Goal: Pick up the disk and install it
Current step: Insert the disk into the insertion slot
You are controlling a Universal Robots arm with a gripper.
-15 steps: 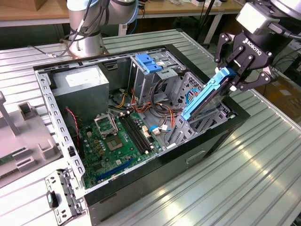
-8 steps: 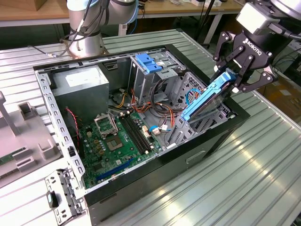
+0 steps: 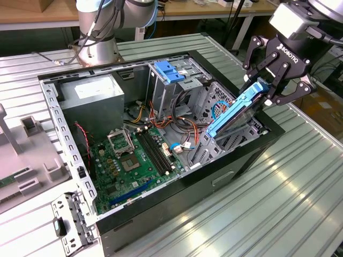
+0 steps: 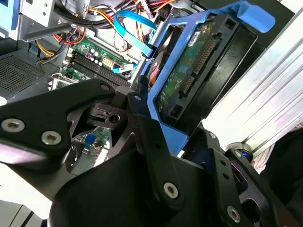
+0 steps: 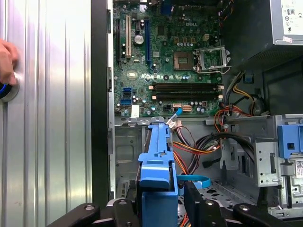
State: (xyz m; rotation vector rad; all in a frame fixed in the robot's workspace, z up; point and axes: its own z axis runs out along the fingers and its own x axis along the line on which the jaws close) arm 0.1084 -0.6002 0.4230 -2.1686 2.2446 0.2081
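The disk point(image 3: 236, 111) is a grey drive in a bright blue carrier. It is tilted steeply, its lower end inside the metal drive bay point(image 3: 214, 147) at the exterior view's right end of the open computer case point(image 3: 161, 203). My gripper point(image 3: 263, 91) is part open around its raised upper end. In the second wrist view the disk's point(image 4: 196, 71) green circuit board and connector face the camera, with one black finger point(image 4: 147, 123) at the blue rail. In the first wrist view the blue carrier point(image 5: 158, 163) sits between my gripper's point(image 5: 160, 205) fingers, above the bay.
Inside the case lie the motherboard point(image 3: 131, 160), bundled cables point(image 3: 179, 126), a grey power supply point(image 3: 91, 99) and a fixed blue bracket point(image 3: 170, 71) on the upper cage. The arm's base point(image 3: 99, 32) stands behind the case. A person's hand point(image 5: 5, 61) rests on the ribbed table.
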